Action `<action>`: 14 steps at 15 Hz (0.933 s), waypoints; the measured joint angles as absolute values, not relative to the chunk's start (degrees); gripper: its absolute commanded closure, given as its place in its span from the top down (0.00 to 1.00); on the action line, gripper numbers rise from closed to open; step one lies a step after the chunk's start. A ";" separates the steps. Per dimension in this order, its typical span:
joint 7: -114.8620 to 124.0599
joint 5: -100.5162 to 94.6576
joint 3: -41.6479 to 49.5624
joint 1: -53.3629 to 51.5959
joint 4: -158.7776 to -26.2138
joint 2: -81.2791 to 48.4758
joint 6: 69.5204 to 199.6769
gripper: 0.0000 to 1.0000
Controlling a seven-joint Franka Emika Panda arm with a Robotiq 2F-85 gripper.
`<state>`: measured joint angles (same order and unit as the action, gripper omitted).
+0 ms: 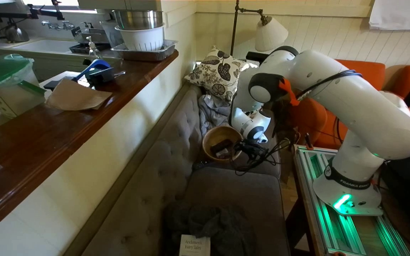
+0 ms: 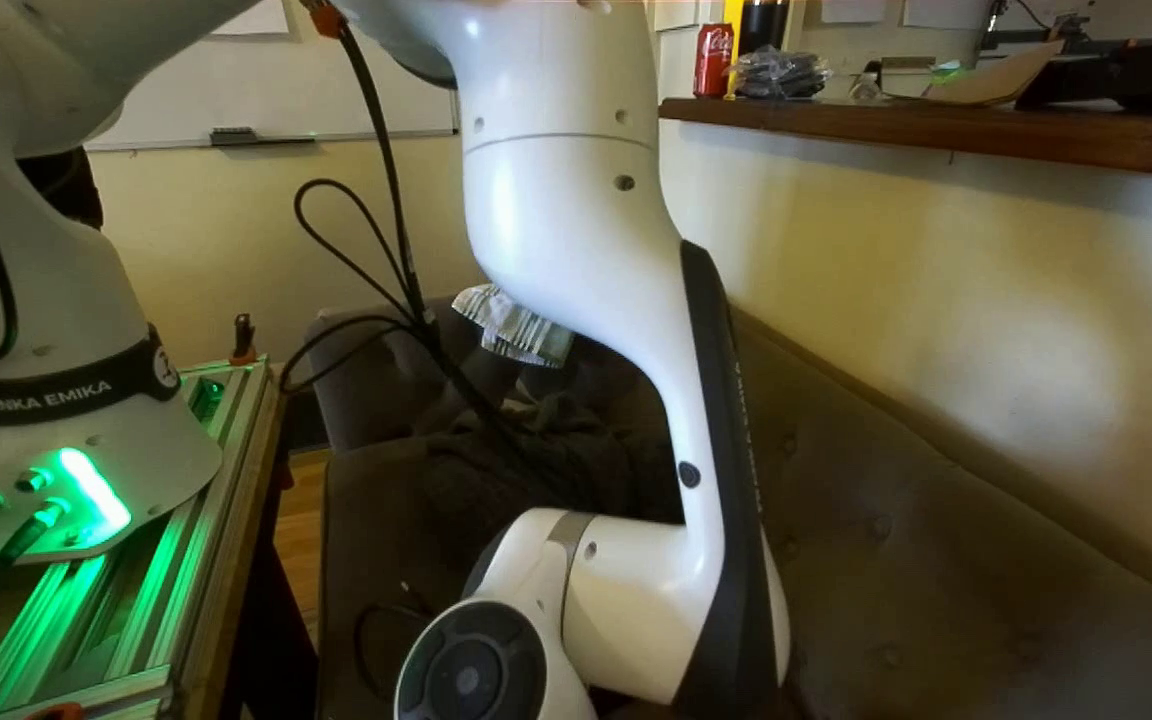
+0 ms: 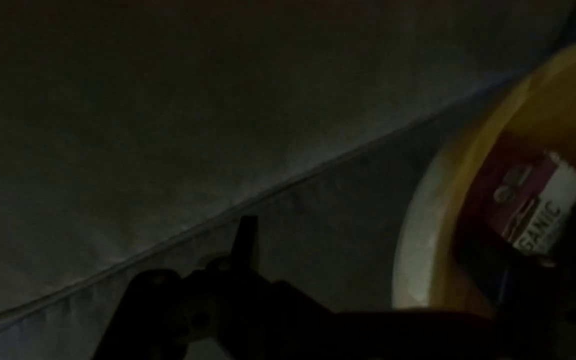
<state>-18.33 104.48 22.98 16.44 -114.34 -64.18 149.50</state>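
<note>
Off the far corner of the metal-railed table (image 1: 349, 233), a round tan wooden bowl (image 1: 220, 134) holds a maroon-and-white package (image 3: 543, 210), legible only in the wrist view; the black gripper (image 3: 422, 194) has its jaws parted.

Round wooden bowl (image 1: 218, 134), open side up on couch (image 1: 233, 188); inside, maroon-and-white package (image 3: 538, 207).

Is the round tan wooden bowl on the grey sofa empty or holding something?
Holding something: the wrist view shows a maroon-and-white printed package inside the bowl.
</note>
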 measured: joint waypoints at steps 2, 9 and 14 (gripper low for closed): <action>-21.52 104.46 21.94 14.95 -119.57 -60.22 145.46 1.00; -23.52 95.76 19.06 11.61 -131.88 -49.14 131.51 1.00; -23.58 95.04 17.34 9.28 -132.26 -46.99 130.88 1.00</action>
<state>-23.58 95.04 17.34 9.28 -132.26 -46.99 130.88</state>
